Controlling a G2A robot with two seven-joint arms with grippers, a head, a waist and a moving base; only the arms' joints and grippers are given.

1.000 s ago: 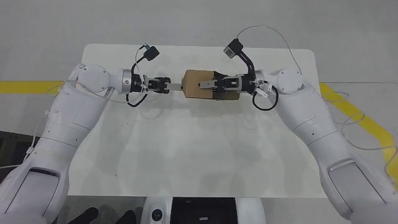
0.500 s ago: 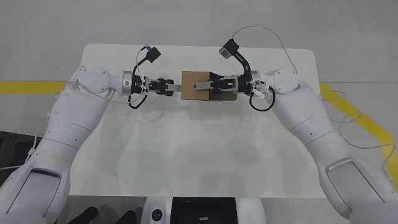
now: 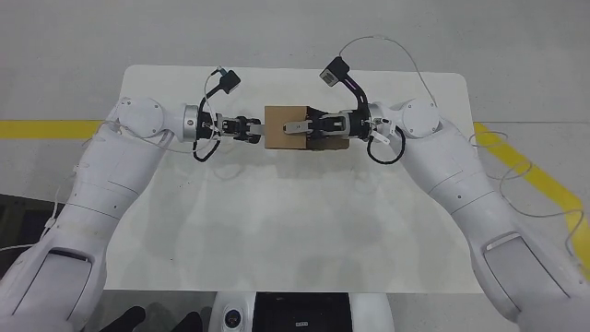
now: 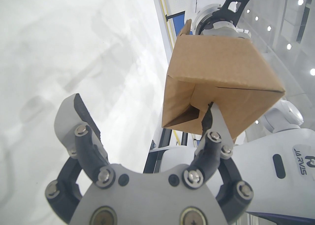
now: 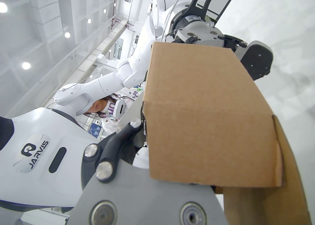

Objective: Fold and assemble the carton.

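Carton [image 3: 277,116]: your right gripper [image 3: 296,127], clamping its wall, is pushing it closer onto one fingertip of your open left gripper [image 4: 145,103], so end-flap folding is likely starting.

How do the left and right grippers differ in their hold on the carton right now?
The left gripper is open wide, while the right gripper looks clamped on a wall of the carton. The left only touches the carton's folded end with one of its fingertips, the other being free; the right lays a finger along the carton's top. Both meet the carton from opposite ends, facing each other.
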